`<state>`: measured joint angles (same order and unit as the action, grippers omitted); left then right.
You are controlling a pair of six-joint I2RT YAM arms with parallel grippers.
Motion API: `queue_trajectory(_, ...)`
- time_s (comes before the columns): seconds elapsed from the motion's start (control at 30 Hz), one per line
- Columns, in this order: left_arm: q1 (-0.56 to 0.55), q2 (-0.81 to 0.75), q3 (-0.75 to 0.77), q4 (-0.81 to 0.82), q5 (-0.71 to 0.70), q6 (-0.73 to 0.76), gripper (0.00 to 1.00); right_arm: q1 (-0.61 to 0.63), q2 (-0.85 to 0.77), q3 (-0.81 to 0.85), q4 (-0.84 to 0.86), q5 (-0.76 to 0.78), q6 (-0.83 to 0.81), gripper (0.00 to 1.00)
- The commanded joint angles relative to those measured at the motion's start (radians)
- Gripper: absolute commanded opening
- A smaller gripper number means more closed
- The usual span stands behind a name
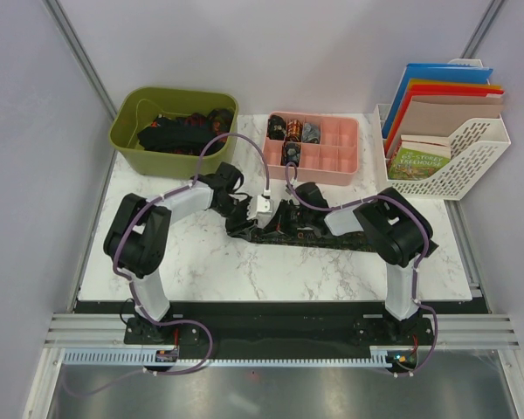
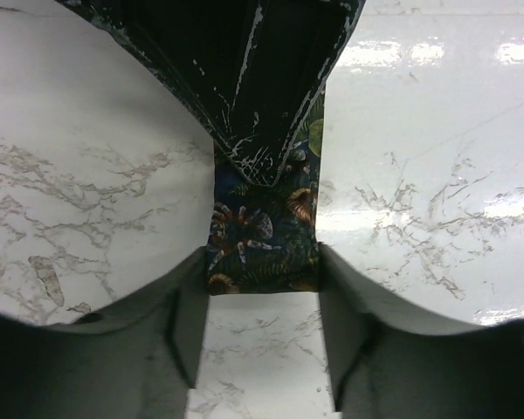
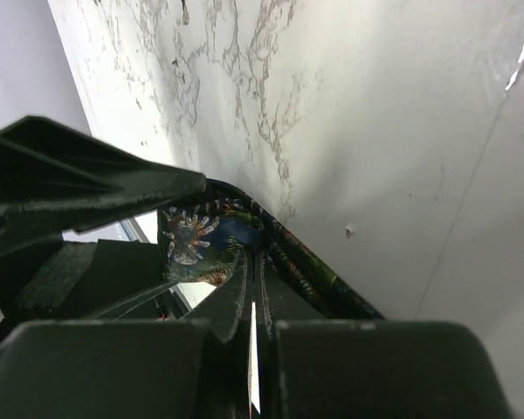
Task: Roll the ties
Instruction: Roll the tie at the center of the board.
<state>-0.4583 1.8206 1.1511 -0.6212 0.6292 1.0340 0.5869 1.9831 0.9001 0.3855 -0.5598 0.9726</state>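
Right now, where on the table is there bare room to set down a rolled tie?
The widest free patch is the marble between the tie and the near edge, between the left arm and right arm. A smaller one lies in front of the file rack. Crowded: the middle, and the gap between green bin and pink tray.

Pale walls [image 1: 288,52] are enclosing a white marble table [image 1: 244,271]. Bright light is glaring off its glossy top.
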Motion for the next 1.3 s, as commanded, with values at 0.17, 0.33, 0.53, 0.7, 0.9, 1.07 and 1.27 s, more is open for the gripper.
queue_trajectory(0.17,-0.010,-0.049,0.044,0.000,-0.023,-0.086,0.42,0.030,0.080,0.040,0.064,0.089,0.020,0.00)
queue_trajectory(0.33,-0.026,-0.049,0.058,0.000,-0.026,-0.104,0.43,0.056,0.094,0.051,0.139,0.095,0.070,0.00)
queue_trajectory(0.53,-0.072,0.011,0.084,0.011,-0.045,-0.121,0.43,0.060,0.071,-0.007,0.185,0.075,0.109,0.05)
queue_trajectory(0.7,-0.100,0.065,0.091,0.011,-0.130,-0.100,0.41,0.047,0.036,-0.029,0.193,0.037,0.130,0.17)
queue_trajectory(0.9,-0.103,0.095,0.058,-0.014,-0.204,-0.049,0.38,0.002,-0.039,-0.046,0.141,-0.034,0.100,0.25)
queue_trajectory(1.07,-0.103,0.115,0.047,-0.020,-0.220,-0.026,0.38,-0.016,-0.104,-0.064,0.092,-0.078,0.077,0.31)
queue_trajectory(1.27,-0.103,0.108,0.047,-0.032,-0.209,0.008,0.38,-0.032,-0.139,-0.081,0.110,-0.088,0.077,0.39)
